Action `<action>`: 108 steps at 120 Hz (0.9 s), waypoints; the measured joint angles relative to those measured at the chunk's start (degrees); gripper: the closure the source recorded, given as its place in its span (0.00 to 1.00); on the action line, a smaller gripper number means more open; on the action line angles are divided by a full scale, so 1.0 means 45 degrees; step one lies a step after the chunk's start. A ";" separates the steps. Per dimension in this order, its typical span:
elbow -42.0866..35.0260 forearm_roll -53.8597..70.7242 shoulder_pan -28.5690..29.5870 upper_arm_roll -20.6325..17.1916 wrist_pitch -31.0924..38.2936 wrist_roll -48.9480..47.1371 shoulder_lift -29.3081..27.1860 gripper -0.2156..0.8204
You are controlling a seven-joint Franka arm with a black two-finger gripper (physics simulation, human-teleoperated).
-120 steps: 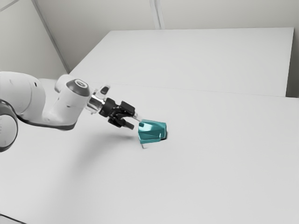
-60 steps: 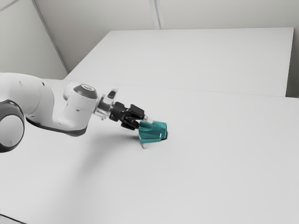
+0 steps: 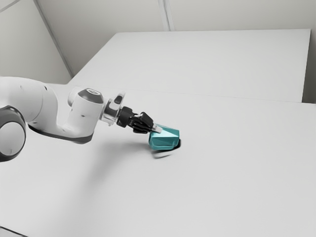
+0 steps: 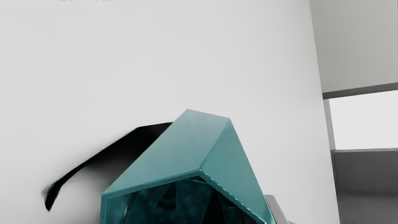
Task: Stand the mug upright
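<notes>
In the exterior view, find the arm (image 3: 79,118) reaching in from the exterior view's left over a pale table (image 3: 232,173). Note the gripper (image 3: 157,129) clenched, gripping the mug (image 3: 167,141) by its wall at the mouth end. Find the mug tipped on its side, teal and faceted, with mouth toward the gripper and base toward the exterior view's right. Cannot tell whether it bears fully on the table. Note a dark shadow (image 3: 165,154) on the table alongside.

In the wrist view, can look straight into the mug's open mouth — dark inside, with an angular rim. See one finger (image 4: 274,207) against the outside of the wall; cannot make out its partner. Note the same shadow spread beside the mug, and past the table's edge a bright rectangular patch (image 4: 363,121).
</notes>
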 joint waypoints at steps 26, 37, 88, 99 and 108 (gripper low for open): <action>-0.0033 0.0149 -0.0024 0.0024 -0.0013 0.0197 -0.0645 0.92; -0.0033 0.0783 -0.0122 0.0044 -0.0019 0.0206 -0.1313 0.93; 0.0718 1.1225 -0.0440 -0.0298 0.0101 -0.2565 -0.3341 0.96; 0.0753 1.3157 -0.0686 -0.0470 0.0259 -0.3506 -0.3453 0.96; 0.0656 1.4192 -0.0878 -0.0583 0.0561 -0.4251 -0.3460 0.96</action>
